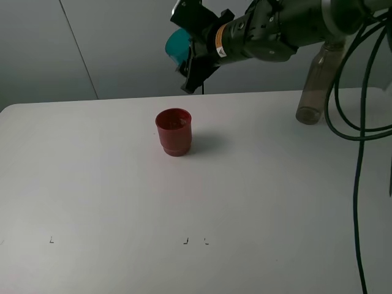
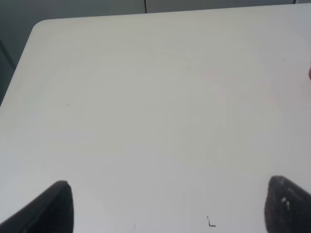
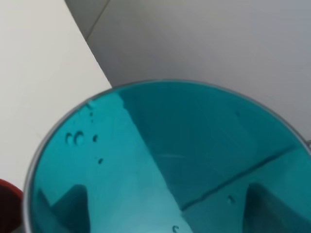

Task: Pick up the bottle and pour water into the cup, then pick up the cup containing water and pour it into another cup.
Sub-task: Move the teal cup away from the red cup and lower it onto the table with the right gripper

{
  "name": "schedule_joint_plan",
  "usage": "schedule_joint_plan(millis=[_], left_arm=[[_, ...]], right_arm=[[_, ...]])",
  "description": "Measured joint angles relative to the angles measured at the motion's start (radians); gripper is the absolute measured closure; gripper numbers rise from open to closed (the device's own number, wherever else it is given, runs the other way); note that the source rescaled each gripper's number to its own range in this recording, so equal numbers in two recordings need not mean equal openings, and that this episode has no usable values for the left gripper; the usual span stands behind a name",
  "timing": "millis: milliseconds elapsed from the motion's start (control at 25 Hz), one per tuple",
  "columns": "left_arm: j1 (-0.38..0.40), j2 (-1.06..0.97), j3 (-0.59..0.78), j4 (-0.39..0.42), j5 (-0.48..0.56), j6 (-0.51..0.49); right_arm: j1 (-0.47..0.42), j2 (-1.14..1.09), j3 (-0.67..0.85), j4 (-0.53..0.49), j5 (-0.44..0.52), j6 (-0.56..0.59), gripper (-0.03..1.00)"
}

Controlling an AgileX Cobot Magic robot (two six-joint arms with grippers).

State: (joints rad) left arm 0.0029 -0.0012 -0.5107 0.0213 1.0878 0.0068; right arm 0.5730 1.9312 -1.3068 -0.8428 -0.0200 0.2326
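The right claw (image 1: 191, 52) is up in the air above the back of the desk (image 1: 92, 184), clamped around the teal cup (image 1: 178, 44). That cup is tipped right over, its long axis close to level, lying on its side well above the red cup (image 1: 174, 131). From the right wrist, droplets cling to the teal wall (image 3: 160, 160) and both fingers show through it. The red cup stands upright near the middle of the desk, mouth up; whether there's liquid inside, I cannot tell. The bottle (image 1: 315, 89) stands upright at the far right, neck hidden behind the arm. The left claw (image 2: 167, 206) hangs spread wide over bare desk, gripping nothing.
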Motion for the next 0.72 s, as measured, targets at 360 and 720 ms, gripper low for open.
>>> schedule_joint_plan(millis=[360, 720], left_arm=[[0.0, 0.0, 0.0, 0.0, 0.0, -0.007], [0.0, 0.0, 0.0, 0.0, 0.0, -0.007]], right_arm=[[-0.064, -0.126, 0.232, 0.254, -0.115, 0.034, 0.91], [-0.158, -0.182, 0.464, 0.428, -0.283, 0.036, 0.91]])
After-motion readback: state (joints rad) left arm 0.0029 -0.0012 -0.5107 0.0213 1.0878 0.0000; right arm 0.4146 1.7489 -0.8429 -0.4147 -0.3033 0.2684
